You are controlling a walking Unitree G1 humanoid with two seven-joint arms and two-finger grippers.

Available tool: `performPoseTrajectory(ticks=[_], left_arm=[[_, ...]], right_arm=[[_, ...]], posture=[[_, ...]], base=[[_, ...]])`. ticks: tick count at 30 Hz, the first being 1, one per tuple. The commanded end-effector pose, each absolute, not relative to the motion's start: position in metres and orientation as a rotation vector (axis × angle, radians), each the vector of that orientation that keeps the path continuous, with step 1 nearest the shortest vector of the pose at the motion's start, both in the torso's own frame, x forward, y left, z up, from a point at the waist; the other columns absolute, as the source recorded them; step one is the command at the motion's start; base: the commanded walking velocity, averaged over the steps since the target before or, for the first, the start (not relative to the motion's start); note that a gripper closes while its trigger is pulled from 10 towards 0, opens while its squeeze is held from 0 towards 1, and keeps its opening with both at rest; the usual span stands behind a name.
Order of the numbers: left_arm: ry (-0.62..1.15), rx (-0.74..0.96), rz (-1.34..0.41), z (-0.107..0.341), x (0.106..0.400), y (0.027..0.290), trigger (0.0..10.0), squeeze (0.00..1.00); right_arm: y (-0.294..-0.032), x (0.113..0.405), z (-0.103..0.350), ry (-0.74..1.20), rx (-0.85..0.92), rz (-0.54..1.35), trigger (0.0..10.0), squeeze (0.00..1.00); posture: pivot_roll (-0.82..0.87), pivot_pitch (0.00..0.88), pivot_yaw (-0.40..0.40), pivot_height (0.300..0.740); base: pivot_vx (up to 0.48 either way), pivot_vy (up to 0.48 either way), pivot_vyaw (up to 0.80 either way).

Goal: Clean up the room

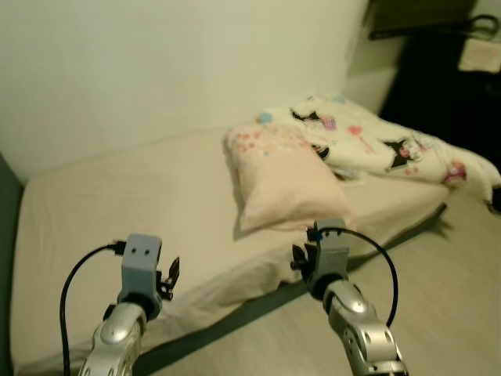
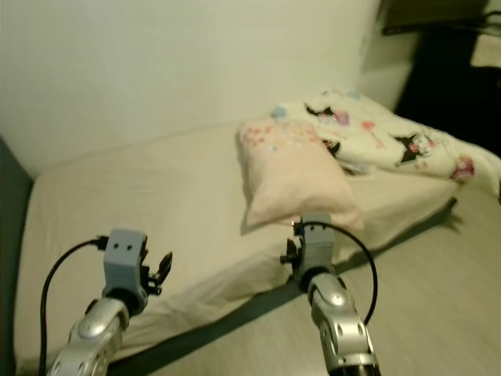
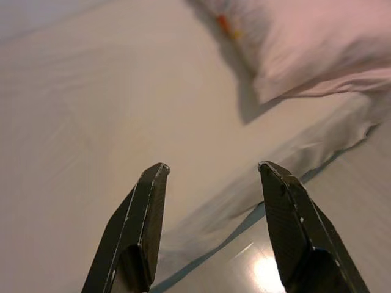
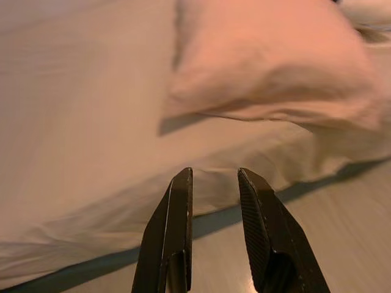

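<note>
A soft pale pink rectangular pillow (image 1: 283, 182) with small red and orange flower prints near its far end lies on the low mattress covered in a cream fitted sheet (image 1: 141, 211). The pillow sits toward the robot's right side of the bed, its near end close to the mattress edge and slightly plumped, casting a shadow on the sheet at its left. Just behind it and to the right, a rumpled white blanket printed with black-and-pink cartoon characters (image 1: 387, 145) is bunched at the far right corner of the bed; whether it touches the pillow cannot be told.

The left gripper (image 3: 211, 177) is held above the near edge of the sheet, its two black fingers spread wide with nothing between them. The right gripper (image 4: 214, 180) hovers over the bed edge just short of the pillow, its fingers only slightly parted and empty.

The sheet is wrinkled along its near edge, where a dark strip of the mattress base shows against the light wood-look floor (image 1: 462, 282). A plain off-white wall (image 1: 172, 70) runs behind the bed. In the far right corner stands a dark piece of furniture (image 1: 442, 74), too shadowed to make out.
</note>
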State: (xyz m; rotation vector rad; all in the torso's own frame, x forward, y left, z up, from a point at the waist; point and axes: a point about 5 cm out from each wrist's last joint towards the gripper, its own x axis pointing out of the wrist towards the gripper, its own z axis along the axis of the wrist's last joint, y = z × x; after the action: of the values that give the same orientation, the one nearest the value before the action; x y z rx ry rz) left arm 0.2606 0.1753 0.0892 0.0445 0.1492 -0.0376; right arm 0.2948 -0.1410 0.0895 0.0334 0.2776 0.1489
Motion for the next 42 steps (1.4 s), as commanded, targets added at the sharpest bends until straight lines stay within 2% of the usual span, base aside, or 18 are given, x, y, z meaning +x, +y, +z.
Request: performPoseTrajectory(ticks=[1, 4, 21, 23, 27, 35, 42], left_arm=[[0.142, 0.038, -0.043, 0.089, 0.260, 0.174, 10.0, 0.00], [0.130, 0.024, -0.045, 0.090, 0.259, 0.172, 10.0, 0.00], [0.108, -0.005, -0.054, 0.092, 0.258, 0.168, 10.0, 0.00], [0.109, -0.003, -0.053, 0.092, 0.259, 0.169, 10.0, 0.00], [0.109, -0.001, -0.051, 0.091, 0.259, 0.169, 10.0, 0.00], [0.108, -0.002, -0.048, 0.091, 0.259, 0.169, 10.0, 0.00], [0.105, -0.006, -0.032, 0.091, 0.259, 0.172, 10.0, 0.00]], right_arm=[[-0.142, 0.294, 0.087, 0.293, 0.027, 0.153, 10.0, 0.00], [-0.139, 0.294, 0.086, 0.304, 0.021, 0.173, 10.0, 0.00], [-0.137, 0.297, 0.087, 0.298, 0.003, 0.193, 10.0, 0.00], [-0.136, 0.296, 0.086, 0.304, -0.041, 0.212, 10.0, 0.00], [-0.131, 0.294, 0.083, 0.321, -0.113, 0.265, 10.0, 0.00], [-0.125, 0.292, 0.081, 0.333, -0.124, 0.321, 10.0, 0.00], [-0.119, 0.288, 0.079, 0.337, -0.137, 0.385, 10.0, 0.00]], posture=[[-0.07, 0.045, -0.001, 0.740], [-0.07, 0.044, -0.009, 0.740], [-0.07, 0.043, -0.020, 0.740], [-0.07, 0.044, -0.021, 0.740], [-0.07, 0.043, -0.022, 0.740], [-0.07, 0.040, -0.019, 0.740], [-0.07, 0.042, -0.021, 0.740]], base=[[0.000, 0.000, -0.41], [0.000, 0.000, 0.00], [0.322, 0.000, 0.00], [0.337, 0.000, 0.00], [0.337, 0.000, 0.80], [0.322, 0.000, 0.80], [0.215, 0.000, 0.00]])
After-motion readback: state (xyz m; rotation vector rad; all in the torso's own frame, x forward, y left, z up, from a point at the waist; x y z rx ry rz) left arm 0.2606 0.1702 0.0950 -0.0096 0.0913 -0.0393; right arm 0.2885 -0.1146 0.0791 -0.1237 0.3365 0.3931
